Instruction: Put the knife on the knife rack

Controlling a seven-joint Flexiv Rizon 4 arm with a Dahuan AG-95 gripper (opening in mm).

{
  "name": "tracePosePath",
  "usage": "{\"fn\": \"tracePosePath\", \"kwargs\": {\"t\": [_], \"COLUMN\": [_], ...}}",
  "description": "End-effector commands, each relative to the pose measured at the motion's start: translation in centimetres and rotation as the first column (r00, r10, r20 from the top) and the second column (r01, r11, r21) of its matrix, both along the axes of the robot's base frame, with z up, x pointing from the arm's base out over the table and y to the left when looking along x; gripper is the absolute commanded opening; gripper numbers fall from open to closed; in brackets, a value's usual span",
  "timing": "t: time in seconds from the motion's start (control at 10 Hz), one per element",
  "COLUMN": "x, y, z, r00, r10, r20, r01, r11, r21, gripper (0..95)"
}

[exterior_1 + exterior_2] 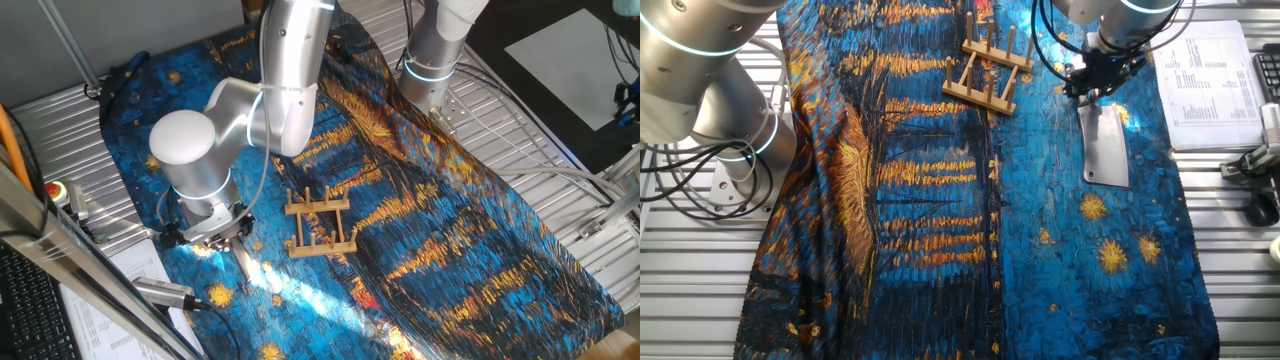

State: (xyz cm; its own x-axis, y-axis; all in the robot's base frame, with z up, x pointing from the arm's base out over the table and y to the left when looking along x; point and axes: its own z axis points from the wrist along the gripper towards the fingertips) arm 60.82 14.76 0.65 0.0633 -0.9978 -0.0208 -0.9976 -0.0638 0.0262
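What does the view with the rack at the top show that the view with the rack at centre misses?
Only it shows the knife blade broadside, held on edge. Both show a silver cylinder with cable. Both share the knife rack, standing empty, and the gripper low at the knife's handle end.

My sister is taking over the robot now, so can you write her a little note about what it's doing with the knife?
Gripper: down at the handle end of the knife, shut on the handle.
Knife: held on edge over the blue painted cloth, blade pointing away from the gripper.
Knife rack: standing on the cloth beside the knife, apart from it, nothing in it.
Done: the gripper has gripped the knife.
Left: lift the knife, set it in the rack.
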Motion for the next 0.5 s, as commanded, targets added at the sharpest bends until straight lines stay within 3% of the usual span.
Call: {"fn": "tracePosePath", "kwargs": {"t": [0.1,0.2,0.5], "x": [-0.04,-0.04,0.05], "y": [-0.06,-0.06,-0.11], "z": [-0.16,-0.14,0.30], "r00": [1.000,1.000,1.000], "r10": [-0.004,-0.007,0.000], "r20": [0.006,0.010,0.009], "r01": [0.004,0.007,0.000], "r11": [1.000,1.000,1.000], "r21": [-0.002,0.000,0.004], "gripper": [19.0,0.0,0.0]}}
